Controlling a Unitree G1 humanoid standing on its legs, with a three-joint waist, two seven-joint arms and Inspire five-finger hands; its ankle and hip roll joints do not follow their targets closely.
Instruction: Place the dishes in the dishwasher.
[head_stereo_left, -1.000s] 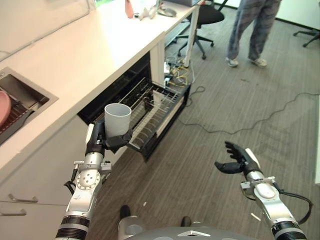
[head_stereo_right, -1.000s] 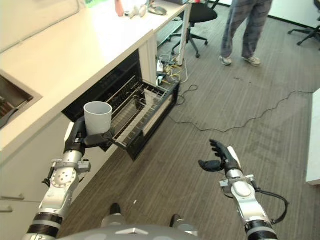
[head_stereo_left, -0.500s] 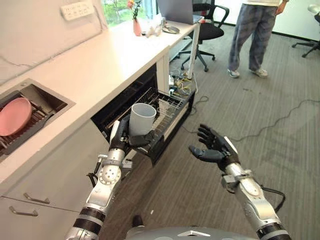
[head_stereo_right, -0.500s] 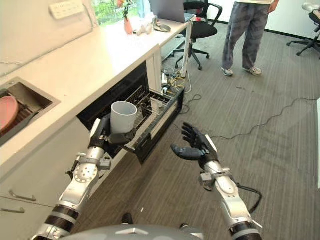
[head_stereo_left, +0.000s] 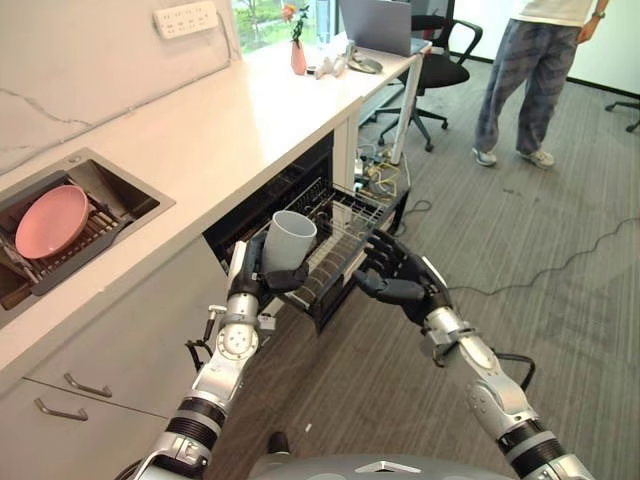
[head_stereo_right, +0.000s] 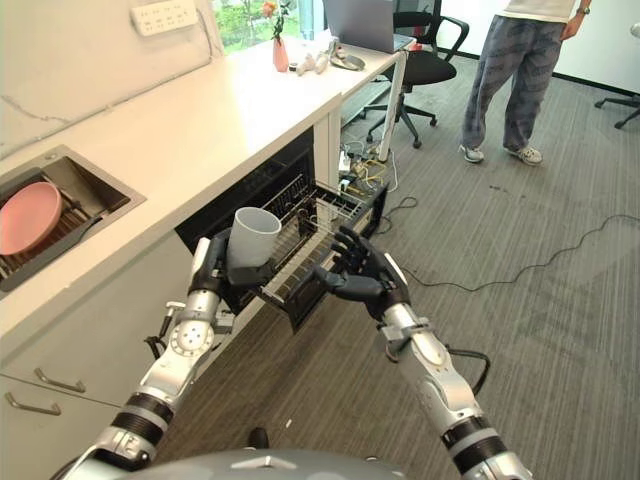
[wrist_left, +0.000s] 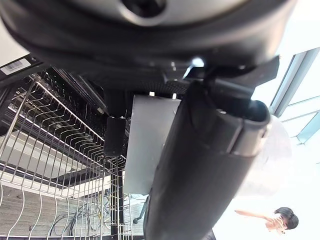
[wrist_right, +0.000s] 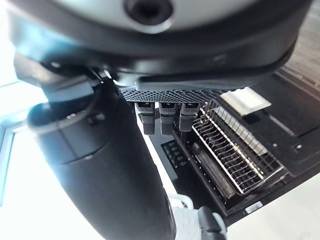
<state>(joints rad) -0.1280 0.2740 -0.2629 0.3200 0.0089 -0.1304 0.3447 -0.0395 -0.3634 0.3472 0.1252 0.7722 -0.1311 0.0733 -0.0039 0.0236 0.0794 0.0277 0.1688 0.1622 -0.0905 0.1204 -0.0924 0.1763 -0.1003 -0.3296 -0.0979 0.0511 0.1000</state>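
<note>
A grey cup (head_stereo_left: 289, 240) is upright, slightly tilted, with my left hand (head_stereo_left: 249, 281) shut round its lower part. It hangs just at the near corner of the pulled-out dishwasher rack (head_stereo_left: 343, 222) under the white counter (head_stereo_left: 200, 130). In the left wrist view the cup's wall (wrist_left: 144, 146) shows beside the thumb, with rack wires (wrist_left: 45, 150) past it. My right hand (head_stereo_left: 398, 278) is open, fingers spread, at the rack's front edge, close to the cup. A pink plate (head_stereo_left: 50, 221) leans in the sink rack at the left.
A person (head_stereo_left: 518, 80) stands on the carpet at the far right, past an office chair (head_stereo_left: 443, 62). A pink vase (head_stereo_left: 299, 58) and small items sit at the counter's far end. Cables lie on the floor beyond the dishwasher. Drawers (head_stereo_left: 80, 385) sit under the sink.
The camera has swung, bringing more of the sink into sight. My right hand rose and moved left to the rack's front. The cup in my left hand stayed about where it was.
</note>
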